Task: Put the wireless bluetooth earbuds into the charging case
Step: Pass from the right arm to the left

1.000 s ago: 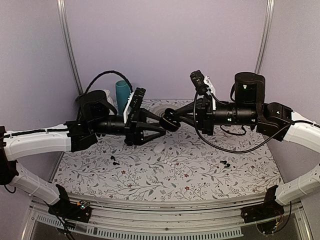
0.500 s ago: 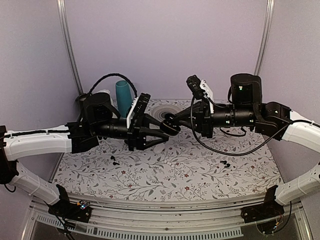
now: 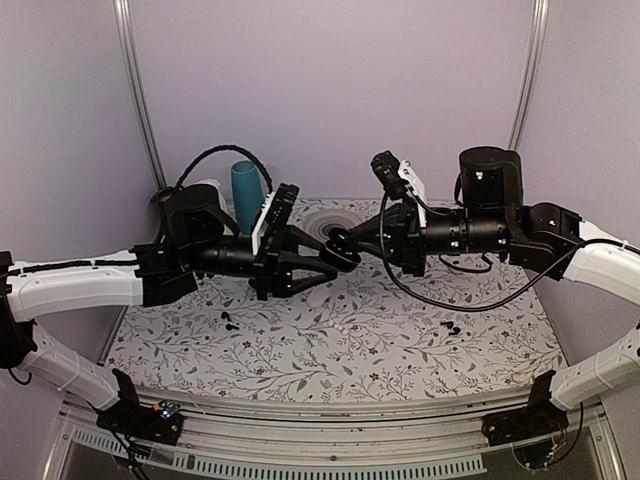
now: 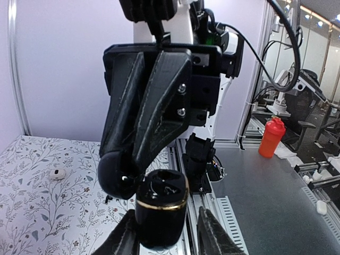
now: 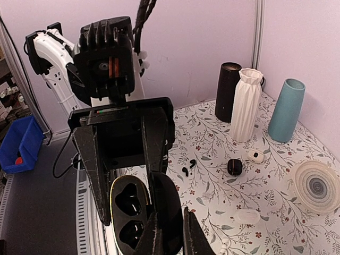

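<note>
Over the floral tabletop [image 3: 330, 345], earbuds [image 3: 451, 327] lying below, the charging case [image 4: 161, 204] is being closed on by the left gripper [image 4: 166, 234], its lid [image 5: 166, 204] pinched by the right gripper [image 5: 169, 235]: hinge seemingly being risked by any opposing tug.

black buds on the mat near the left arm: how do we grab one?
Come straight down. The black earbuds lie flat on the table with bare mat around them, so nothing blocks a top approach. Pinching across the rounded head is probably safer than the thin stem. Stem direction is too small to read here, so set the wrist angle from a closer look.
</note>
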